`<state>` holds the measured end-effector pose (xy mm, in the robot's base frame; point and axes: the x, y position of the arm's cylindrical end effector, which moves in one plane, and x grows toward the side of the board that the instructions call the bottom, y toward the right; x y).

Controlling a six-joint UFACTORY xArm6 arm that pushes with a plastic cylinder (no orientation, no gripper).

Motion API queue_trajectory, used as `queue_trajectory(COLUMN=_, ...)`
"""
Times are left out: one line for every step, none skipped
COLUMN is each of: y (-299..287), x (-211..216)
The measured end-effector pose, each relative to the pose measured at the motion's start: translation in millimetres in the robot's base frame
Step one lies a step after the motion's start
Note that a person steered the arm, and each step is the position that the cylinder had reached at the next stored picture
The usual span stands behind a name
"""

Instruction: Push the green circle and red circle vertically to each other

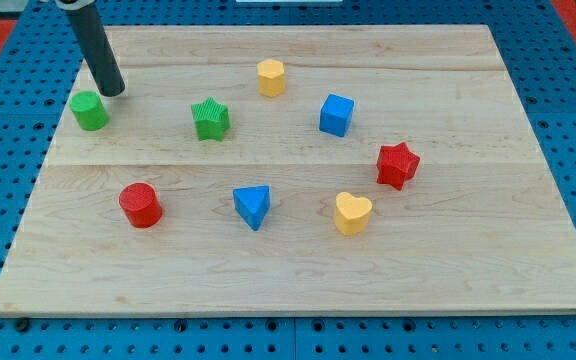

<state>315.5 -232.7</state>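
Our rod enters from the view's top left, its upper part cut off by the frame edge; my tip rests on the board just above and right of the green circle, whether touching it we cannot tell. It has no jaws and holds nothing. The red circle lies well below the green one, slightly to the right. The green star sits to the green circle's right.

Nothing between green circle and red circle
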Motion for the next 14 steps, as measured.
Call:
queue_trajectory(y=-46, x=12)
queue_trajectory(y=-3, x=71)
queue_trajectory(y=59, x=113)
queue_trajectory(y=32, x=114)
queue_trajectory(y=18, x=176)
queue_trajectory(y=49, x=187)
queue_trajectory(y=39, x=162)
queue_trajectory(y=21, x=157)
queue_trajectory(y=31, x=145)
queue_trajectory(y=31, x=123)
queue_trajectory(y=33, x=128)
queue_trajectory(y=51, x=178)
queue_trajectory(y=77, x=188)
queue_trajectory(y=74, x=162)
